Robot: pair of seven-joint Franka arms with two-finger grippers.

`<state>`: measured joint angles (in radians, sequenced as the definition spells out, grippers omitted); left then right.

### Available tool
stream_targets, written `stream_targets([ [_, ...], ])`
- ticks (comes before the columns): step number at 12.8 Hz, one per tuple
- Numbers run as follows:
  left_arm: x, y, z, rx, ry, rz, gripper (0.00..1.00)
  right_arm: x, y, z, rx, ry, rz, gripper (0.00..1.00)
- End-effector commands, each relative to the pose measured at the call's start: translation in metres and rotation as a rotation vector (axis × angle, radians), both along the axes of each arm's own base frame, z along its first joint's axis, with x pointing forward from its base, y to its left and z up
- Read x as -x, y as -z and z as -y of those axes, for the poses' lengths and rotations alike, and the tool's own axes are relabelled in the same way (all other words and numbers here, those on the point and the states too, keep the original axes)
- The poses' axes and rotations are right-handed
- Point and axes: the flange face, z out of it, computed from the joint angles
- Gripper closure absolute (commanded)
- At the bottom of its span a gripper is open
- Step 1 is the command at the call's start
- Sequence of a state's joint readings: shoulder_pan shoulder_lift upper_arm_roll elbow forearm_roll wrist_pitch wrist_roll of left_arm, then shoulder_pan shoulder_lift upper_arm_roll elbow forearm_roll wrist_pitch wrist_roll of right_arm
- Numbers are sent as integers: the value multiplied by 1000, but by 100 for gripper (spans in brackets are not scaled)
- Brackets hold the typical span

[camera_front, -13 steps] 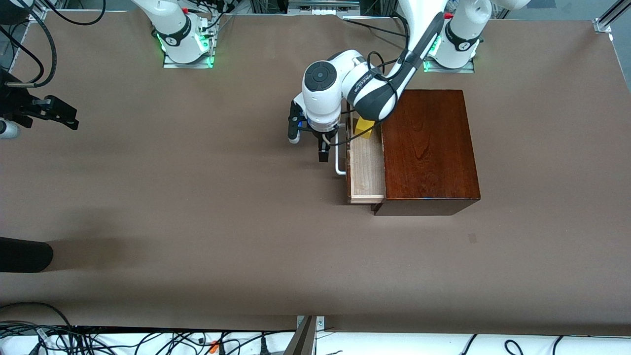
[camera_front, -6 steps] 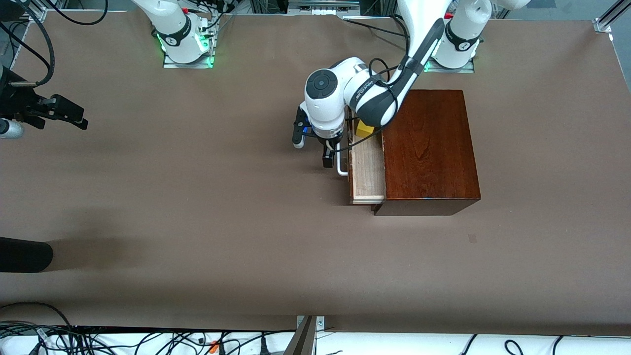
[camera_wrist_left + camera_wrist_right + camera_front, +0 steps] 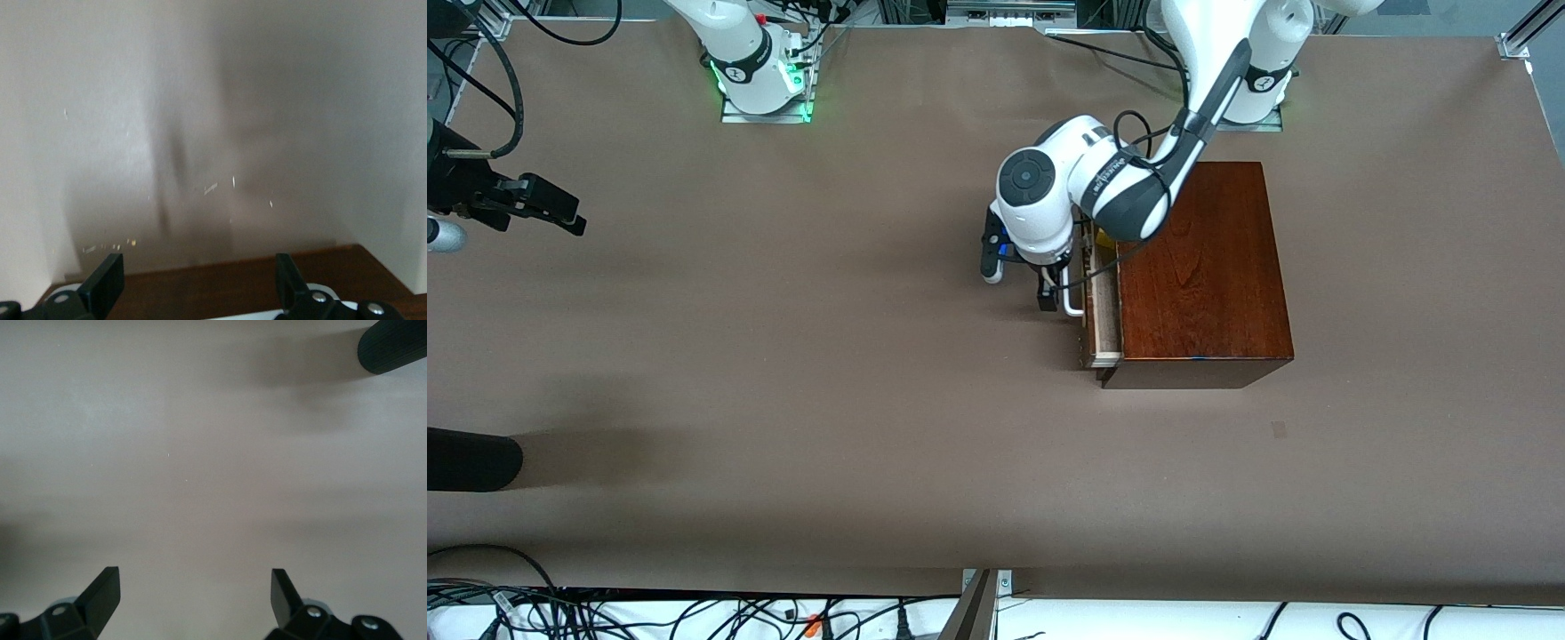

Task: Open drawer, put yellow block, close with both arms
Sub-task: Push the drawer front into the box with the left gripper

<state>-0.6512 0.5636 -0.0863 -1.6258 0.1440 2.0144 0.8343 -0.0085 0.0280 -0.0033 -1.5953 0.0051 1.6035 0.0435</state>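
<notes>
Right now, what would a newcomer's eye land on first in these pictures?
First, the glossy reddish-brown box toward the left arm's end of the table, its drawer open only a crack. The left pincer sits open at the drawer's white handle. A sliver of yellow block peeks from the drawer under the arm, while the right pincer waits open at the table's right-arm end.

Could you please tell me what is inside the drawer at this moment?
The drawer is open only a sliver, showing pale wood and a yellow edge, likely the yellow block. The left arm covers the rest.
</notes>
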Motion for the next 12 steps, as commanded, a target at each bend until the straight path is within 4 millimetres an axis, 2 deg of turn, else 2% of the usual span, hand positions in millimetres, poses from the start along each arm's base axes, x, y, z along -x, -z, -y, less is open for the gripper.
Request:
stream_targets([
  [1,-12,-22,-21,-26,18,1,0,6,-4,1,-19,15,5,0],
  [6,-17,-21,-32,-40,7,-16,0,6,-6,1,-18,16,8,0],
  [12,-18,-26,-32,-33,2,-9,0,6,-6,-1,-18,19,9,0],
])
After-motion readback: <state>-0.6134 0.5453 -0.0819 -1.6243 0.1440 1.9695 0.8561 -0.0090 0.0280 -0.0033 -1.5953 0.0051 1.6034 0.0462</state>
